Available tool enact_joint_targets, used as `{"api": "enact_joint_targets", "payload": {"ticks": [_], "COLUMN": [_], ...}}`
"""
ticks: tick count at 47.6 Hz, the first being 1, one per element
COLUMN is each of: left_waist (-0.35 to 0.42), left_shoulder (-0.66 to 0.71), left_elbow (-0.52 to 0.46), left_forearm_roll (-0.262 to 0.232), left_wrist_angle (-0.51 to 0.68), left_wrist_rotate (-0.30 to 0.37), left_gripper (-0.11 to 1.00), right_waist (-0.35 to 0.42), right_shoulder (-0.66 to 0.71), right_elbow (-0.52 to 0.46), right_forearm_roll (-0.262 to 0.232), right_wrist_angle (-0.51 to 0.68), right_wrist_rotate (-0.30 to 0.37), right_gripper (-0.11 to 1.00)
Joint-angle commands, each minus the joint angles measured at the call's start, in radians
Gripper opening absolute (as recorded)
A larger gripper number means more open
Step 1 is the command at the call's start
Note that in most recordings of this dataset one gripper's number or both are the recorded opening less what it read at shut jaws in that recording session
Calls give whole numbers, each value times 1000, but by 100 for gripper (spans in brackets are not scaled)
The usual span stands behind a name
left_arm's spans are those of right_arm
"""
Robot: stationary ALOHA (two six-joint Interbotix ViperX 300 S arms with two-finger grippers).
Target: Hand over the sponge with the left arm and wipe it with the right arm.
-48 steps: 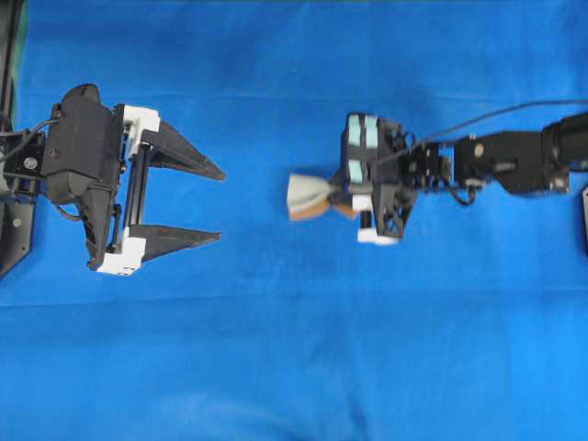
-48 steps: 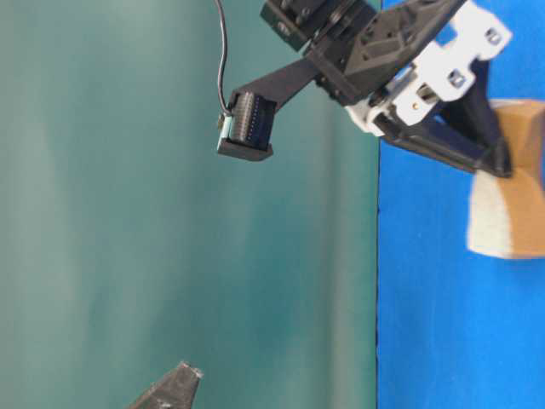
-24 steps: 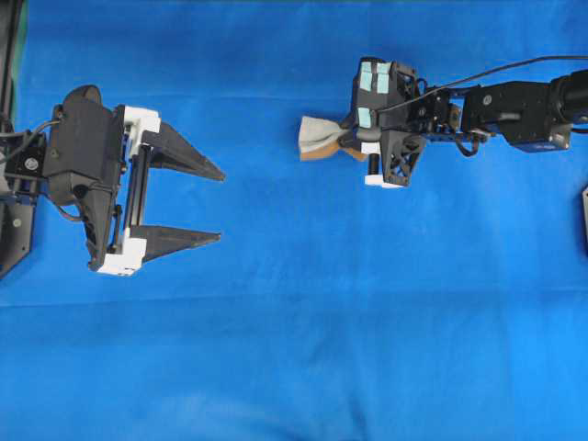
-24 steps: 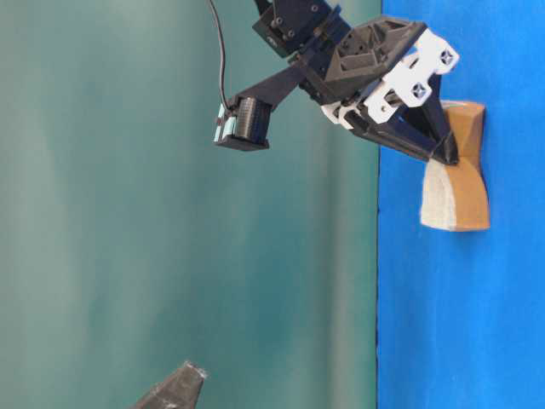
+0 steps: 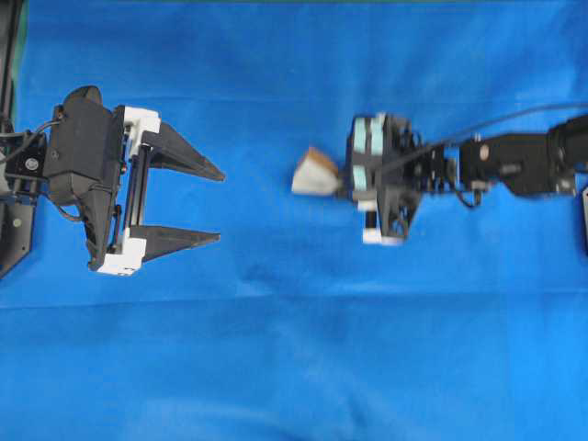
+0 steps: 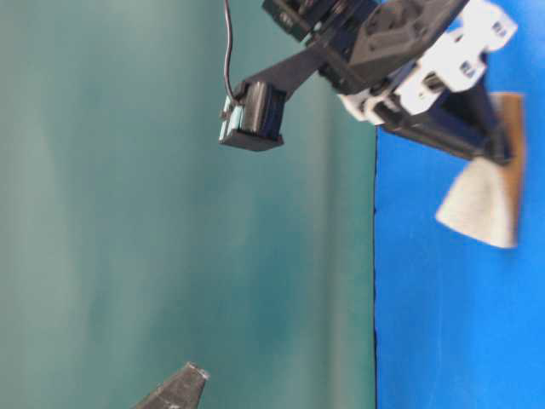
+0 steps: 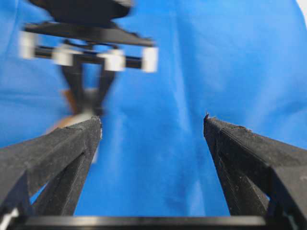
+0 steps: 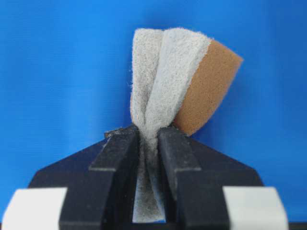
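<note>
The sponge (image 5: 315,173) is pinched at its middle and folded, whitish-grey felt to one side and tan layer to the other. My right gripper (image 5: 342,182), the one with pale blue patches, is shut on it just right of the cloth's centre. The right wrist view shows the sponge (image 8: 168,91) squeezed between both pads of the right gripper (image 8: 148,136). In the table-level view the sponge (image 6: 481,209) presses on the blue cloth below the right gripper (image 6: 498,153). My left gripper (image 5: 220,207) stands wide open at the left, holding nothing, well apart from the sponge. In its own view the left gripper (image 7: 152,120) faces the blurred right arm.
A blue cloth (image 5: 294,349) covers the whole table. A teal wall (image 6: 170,213) fills the left of the table-level view. A dark object (image 5: 584,216) sits at the right edge. The left arm's base (image 5: 14,230) is at the left edge.
The right gripper swept the sponge toward the top of the overhead view, then back down toward the middle, and the sponge has twisted. The left arm has not moved.
</note>
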Motion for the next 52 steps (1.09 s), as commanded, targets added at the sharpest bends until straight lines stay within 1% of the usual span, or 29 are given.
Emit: {"api": "enact_joint_targets", "payload": {"ticks": [1,6,13,17,21,25,30,37,43,52], "left_waist": [-2,-2,-2,-2,-2,-2,-2,-3,-2,-2], "left_shoulder": [-3,-3,-3,-3,-3,-3,-3,-3,-3,-3], "left_elbow": [-9,-9,-9,-9,-11,-9,-9,-9,-9,-9], "left_forearm_roll": [2,2,2,2,2,2,2,2,2,2], "left_wrist_angle": [-9,-8,-8,-8,-8,-8,-8,-8,-8,-8], "left_wrist_rotate": [2,2,2,2,2,2,2,2,0,0], "left_gripper": [91,91,91,91,91,91,91,91,91,91], "right_waist": [115,175,241,259,258,225,158,29,-86,-202], "right_shoulder": [-23,-25,-28,-28,-28,-28,-34,-51,-57,-57], "right_elbow": [-5,-15,-28,-37,-38,-37,-31,-11,-9,-23], "right_forearm_roll": [5,5,5,5,3,0,-14,-91,-144,-209], "right_wrist_angle": [5,5,11,21,29,41,63,66,57,54], "right_wrist_rotate": [37,75,107,112,112,101,92,83,66,41], "right_gripper": [19,19,19,19,19,19,19,19,19,19]}}
